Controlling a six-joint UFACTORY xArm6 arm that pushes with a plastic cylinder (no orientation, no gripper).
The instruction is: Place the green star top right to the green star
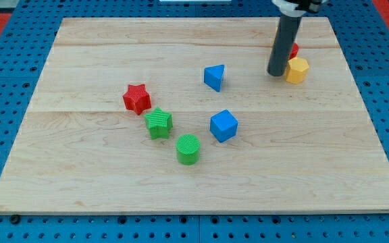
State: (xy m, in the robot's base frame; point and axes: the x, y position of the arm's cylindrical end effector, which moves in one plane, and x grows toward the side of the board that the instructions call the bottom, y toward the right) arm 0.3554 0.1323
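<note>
Trouble may come from distance, since my tip [276, 73], a bare rod holding nothing, sits upper right touching the yellow block [297, 69], while the green star [159, 123] lies left of centre beside the red star [136, 98].

A pale wooden counter [80, 175] is seen carrying eight small blocks: a red star [136, 98], green star [159, 123], green cylinder [188, 149], blue cube [223, 125], blue triangular block [214, 77], yellow hexagon [297, 69] and partly hidden red and yellow blocks.
</note>
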